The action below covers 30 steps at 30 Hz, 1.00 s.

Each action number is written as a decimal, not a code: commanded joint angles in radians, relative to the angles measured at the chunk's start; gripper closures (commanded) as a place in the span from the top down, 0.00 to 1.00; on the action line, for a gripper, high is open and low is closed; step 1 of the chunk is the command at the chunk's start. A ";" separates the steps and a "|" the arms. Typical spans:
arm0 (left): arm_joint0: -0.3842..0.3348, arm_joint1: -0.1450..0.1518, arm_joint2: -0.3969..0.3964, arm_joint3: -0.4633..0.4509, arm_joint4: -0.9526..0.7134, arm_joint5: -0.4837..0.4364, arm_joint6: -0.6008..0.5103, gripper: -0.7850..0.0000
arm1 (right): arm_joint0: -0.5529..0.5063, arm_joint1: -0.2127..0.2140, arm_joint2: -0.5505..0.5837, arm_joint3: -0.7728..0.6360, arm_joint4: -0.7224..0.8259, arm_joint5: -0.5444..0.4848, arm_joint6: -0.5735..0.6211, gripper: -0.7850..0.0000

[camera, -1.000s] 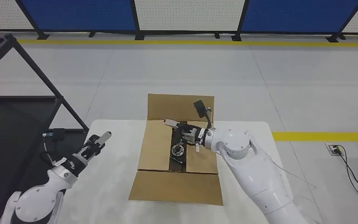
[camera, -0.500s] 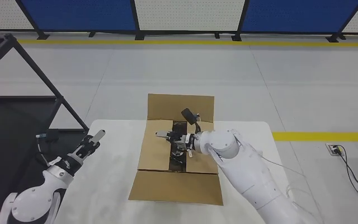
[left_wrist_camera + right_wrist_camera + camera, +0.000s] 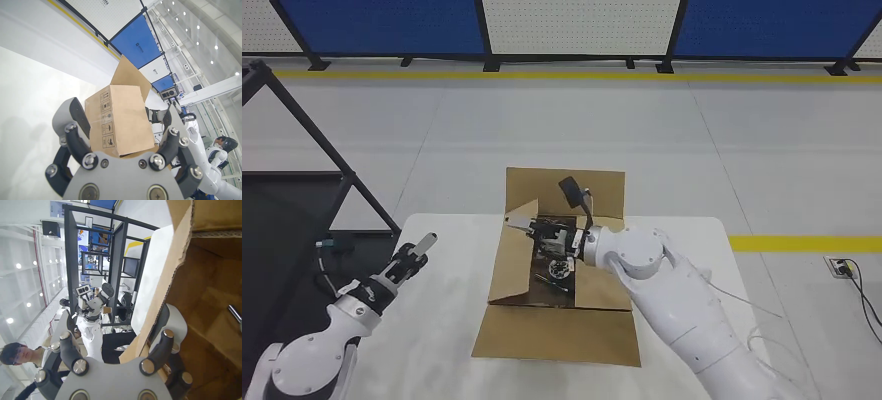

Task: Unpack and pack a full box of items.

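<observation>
At the near left of the table (image 3: 452,300), your left gripper (image 3: 425,242) hovered with its fingers spread and nothing between them, aimed at the box (image 3: 552,335) and well apart from it. The box sat at mid-table, its near and far flaps folded flat outward. Farther in, your right gripper (image 3: 117,315) straddled the free edge of the left flap (image 3: 164,275), which stood raised. The fingers were wide apart, one inside the box against the cardboard and the other outside and clear of it, so the flap was propped rather than pinched. Past the flap, a round, disc-like part and a slim rod lay in the opening.

The flap looks light and stiff, likely to hinge freely at its crease but to crumple or tear along its ragged corrugated edge. You would probably do best to take it near the middle of the free edge, gripping gently. The box itself may slide if the flap is pulled hard.
</observation>
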 commanded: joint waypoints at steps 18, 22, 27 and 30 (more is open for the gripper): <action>0.043 0.010 -0.095 0.016 -0.062 -0.037 0.008 1.00 | 0.106 -0.159 -0.219 0.151 0.108 -0.012 -0.218 1.00; 0.056 0.013 -0.094 0.016 -0.018 -0.054 0.000 1.00 | 0.133 -0.198 -0.256 0.228 0.114 -0.012 -0.232 1.00; 0.051 0.011 -0.089 0.019 -0.039 -0.038 0.039 1.00 | 0.152 -0.240 -0.290 0.307 0.102 -0.015 -0.261 1.00; 0.046 0.007 -0.092 0.017 -0.096 -0.020 0.072 1.00 | 0.159 -0.261 -0.301 0.348 0.098 -0.017 -0.270 1.00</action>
